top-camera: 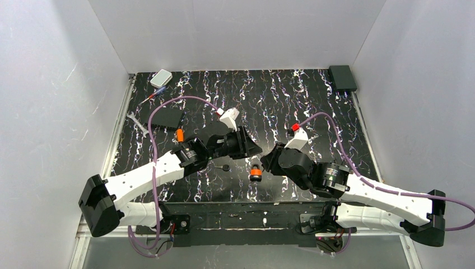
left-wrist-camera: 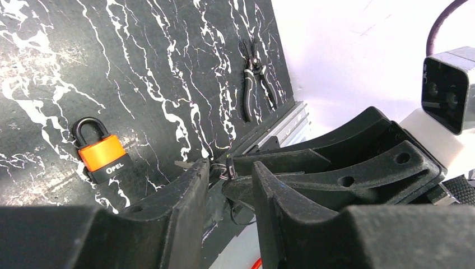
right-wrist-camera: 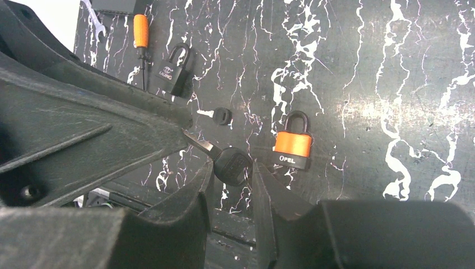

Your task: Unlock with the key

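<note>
The key (right-wrist-camera: 231, 162) has a black head and a short metal blade. My right gripper (right-wrist-camera: 232, 172) is shut on the key's head and holds it above the table. The blade points up-left and meets the edge of a left gripper finger (right-wrist-camera: 112, 129). My left gripper (left-wrist-camera: 229, 168) is open, and a right gripper finger crosses between its fingertips. In the top view the two grippers meet tip to tip, left (top-camera: 252, 148) and right (top-camera: 268, 159). The dark padlock (right-wrist-camera: 176, 70) lies on the table beyond them. An orange OPEL padlock (right-wrist-camera: 293, 144) lies beside the right gripper.
A second small key (right-wrist-camera: 218, 116) lies on the table (top-camera: 280, 101). An orange-handled screwdriver (right-wrist-camera: 140, 33) lies by the dark padlock. Pliers (left-wrist-camera: 255, 81) lie near the table edge. At the back stand a white box (top-camera: 161, 78), a black box (top-camera: 343, 77) and a flat black pad (top-camera: 163, 116).
</note>
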{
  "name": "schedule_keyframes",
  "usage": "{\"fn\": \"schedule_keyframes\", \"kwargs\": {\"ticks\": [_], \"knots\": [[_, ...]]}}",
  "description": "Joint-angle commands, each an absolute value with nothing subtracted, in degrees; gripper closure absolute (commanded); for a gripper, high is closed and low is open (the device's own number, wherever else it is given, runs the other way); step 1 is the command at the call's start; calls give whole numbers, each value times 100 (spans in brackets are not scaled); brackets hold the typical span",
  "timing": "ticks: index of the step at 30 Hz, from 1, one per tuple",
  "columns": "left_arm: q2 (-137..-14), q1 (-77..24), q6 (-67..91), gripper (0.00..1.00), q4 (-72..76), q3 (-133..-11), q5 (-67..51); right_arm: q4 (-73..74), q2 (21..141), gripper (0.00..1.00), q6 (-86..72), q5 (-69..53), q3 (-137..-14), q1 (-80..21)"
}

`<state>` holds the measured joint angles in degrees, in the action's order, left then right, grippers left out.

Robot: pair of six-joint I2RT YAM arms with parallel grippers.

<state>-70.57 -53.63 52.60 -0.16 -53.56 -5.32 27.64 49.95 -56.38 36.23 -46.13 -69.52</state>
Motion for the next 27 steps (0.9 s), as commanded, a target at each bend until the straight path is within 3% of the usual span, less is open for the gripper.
{"fn": "schedule_keyframes", "kwargs": {"ticks": [1,7,13,27], "knots": [[-7099,-5431,5252,69,182,-5614,-488,2707,4887,99,-5571,3779,-4632,-6979],[-7176,-5458,5247,78,200,-5636,-557,2693,4878,99,-5535,3814,-4632,-6979],[-7224,-5458,5230,100,192,-5649,-593,2687,4871,99,-5514,3831,-4632,-6979],[-7023,-5467,4908,100,153,-5572,-654,2526,4646,99,-5291,3836,-4438,-6979]]}}
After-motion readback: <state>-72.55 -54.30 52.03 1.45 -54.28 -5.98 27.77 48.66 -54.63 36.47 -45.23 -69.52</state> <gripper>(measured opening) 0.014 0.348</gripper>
